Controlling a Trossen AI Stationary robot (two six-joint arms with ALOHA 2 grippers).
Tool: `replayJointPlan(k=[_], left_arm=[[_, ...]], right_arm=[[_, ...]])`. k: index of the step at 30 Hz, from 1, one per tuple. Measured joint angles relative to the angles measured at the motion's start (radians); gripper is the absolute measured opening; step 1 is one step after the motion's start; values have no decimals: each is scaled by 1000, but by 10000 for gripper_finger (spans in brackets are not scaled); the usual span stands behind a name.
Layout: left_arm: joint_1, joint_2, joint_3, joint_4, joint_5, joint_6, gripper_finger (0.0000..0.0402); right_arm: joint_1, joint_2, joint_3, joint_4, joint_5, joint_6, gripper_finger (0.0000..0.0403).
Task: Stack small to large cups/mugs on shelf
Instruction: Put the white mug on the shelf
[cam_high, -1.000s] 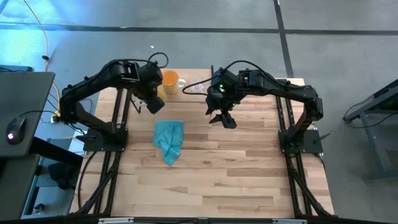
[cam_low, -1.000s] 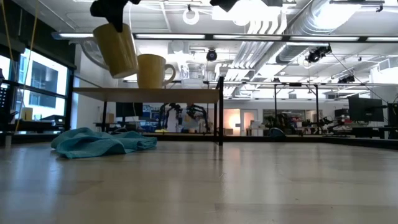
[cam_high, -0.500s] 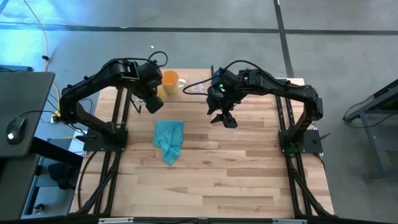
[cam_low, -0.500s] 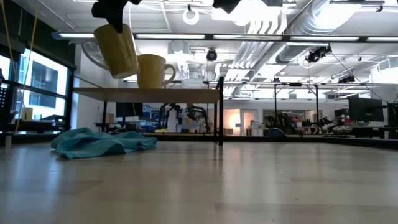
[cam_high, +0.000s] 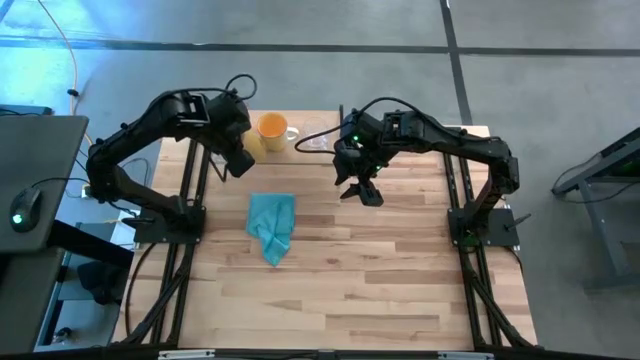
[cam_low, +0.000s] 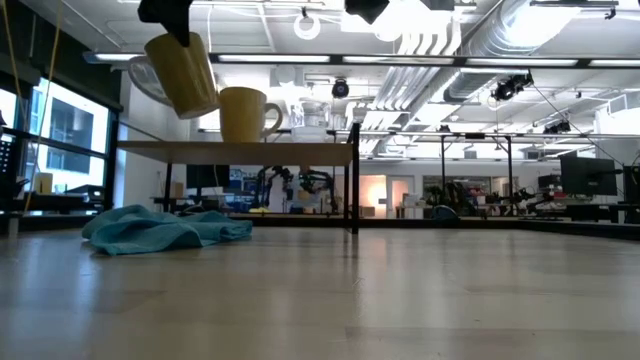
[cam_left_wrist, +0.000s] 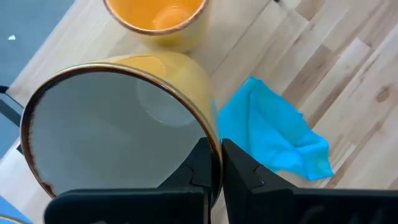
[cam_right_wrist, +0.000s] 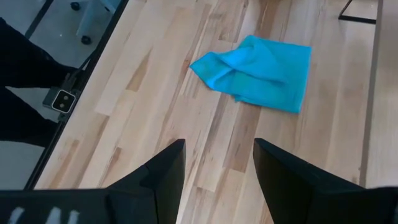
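My left gripper (cam_high: 238, 160) is shut on the yellow mug (cam_low: 182, 72), held in the air by the shelf's left end (cam_low: 130, 147). The orange mug (cam_high: 272, 128) stands upright on the shelf (cam_high: 330, 125), and the clear glass cup (cam_high: 315, 140) stands on the shelf to its right. My right gripper (cam_high: 360, 192) hangs open above the table, in front of the shelf's right part, with nothing between its fingers (cam_right_wrist: 168, 168). My left gripper grips the yellow mug by its wall at the rim (cam_left_wrist: 214, 134), one finger inside the mug and one outside. The fingers come from above, slanting down. The mug hangs below them, mouth up and tilted, clear of shelf and table.
A teal cloth (cam_high: 272, 225) lies crumpled on the plank tabletop in front of the shelf, left of the middle. Black frame rails (cam_high: 190, 200) run along both sides of the table. The near half of the tabletop (cam_high: 350, 290) is bare wood.
My left gripper has carried the yellow mug a little up and toward the table's left edge; the mug stays tilted in the same hold.
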Motion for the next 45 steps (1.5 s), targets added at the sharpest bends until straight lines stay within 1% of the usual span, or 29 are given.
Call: replayJointPlan(k=[4,12,15,26,31,36,45], left_arm=[[-2,-1,-12,4,-7,14,1],[26,-53,-188,0,-4,-8,1],[26,-76,-205,1,-9,-15,1],[27,-79,-167,0,-23,-22,1],[72,-65,-141,1,-44,-8,1],[131,-35,-103,1,-44,40,1],[209,63,-10,1,-18,121,1]], right_arm=[[0,0,0,0,-1,8,181],[0,0,0,0,-1,7,181],[0,0,0,1,-1,1,181],[0,0,0,71,-10,-1,181],[0,0,0,71,-10,2,181],[0,0,0,71,-10,20,181],[0,0,0,70,-9,24,181]])
